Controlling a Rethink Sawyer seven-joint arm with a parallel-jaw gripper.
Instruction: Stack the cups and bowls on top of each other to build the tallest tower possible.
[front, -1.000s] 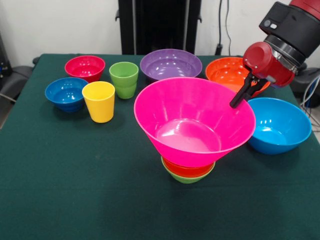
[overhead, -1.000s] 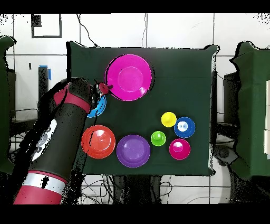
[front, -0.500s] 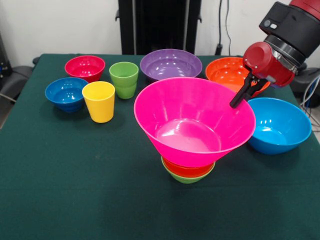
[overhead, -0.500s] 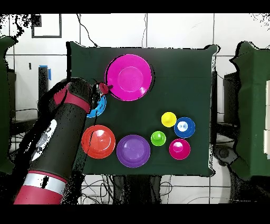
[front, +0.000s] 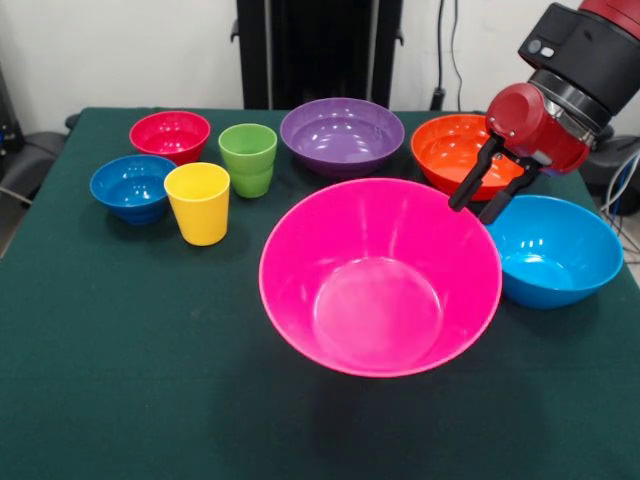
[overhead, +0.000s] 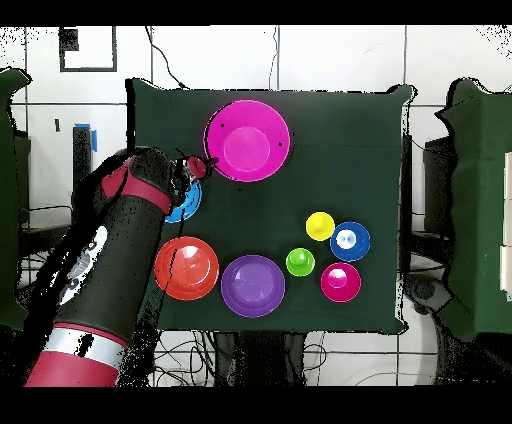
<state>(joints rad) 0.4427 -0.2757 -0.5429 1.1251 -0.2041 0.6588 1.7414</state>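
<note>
Front view: the large pink bowl (front: 380, 275) sits mouth up near the middle of the green table (front: 130, 350), its rim tipped a little toward the camera so the whole inside shows. It is round, with no long axis to speak of; its opening faces up and slightly forward. Nothing shows beneath it from here, so I cannot tell whether it rests on the cloth or on something hidden under it.

The gripper (front: 475, 207) hangs just above the pink bowl's far right rim, its two black fingers spread apart and empty, one tip over the rim's edge and the other toward the light blue bowl (front: 555, 250). I cannot tell whether a finger touches the rim. The red and black arm (front: 570, 70) comes down from the upper right corner at a slant, the wrist bent so the fingers point down and to the left.

The light blue bowl stands upright just beside the pink one on the right, and the large orange bowl (front: 455, 148) lies behind the gripper. The purple bowl (front: 342, 132) is at the back centre. To the left stand the light green cup (front: 248, 158) and the yellow cup (front: 198, 203), both upright with mouths up, near the magenta-red bowl (front: 170, 134) and the dark blue bowl (front: 132, 186).

From overhead, the pink bowl (overhead: 247, 141) is well apart from that cluster, with the gripper (overhead: 200, 166) at its edge.
</note>
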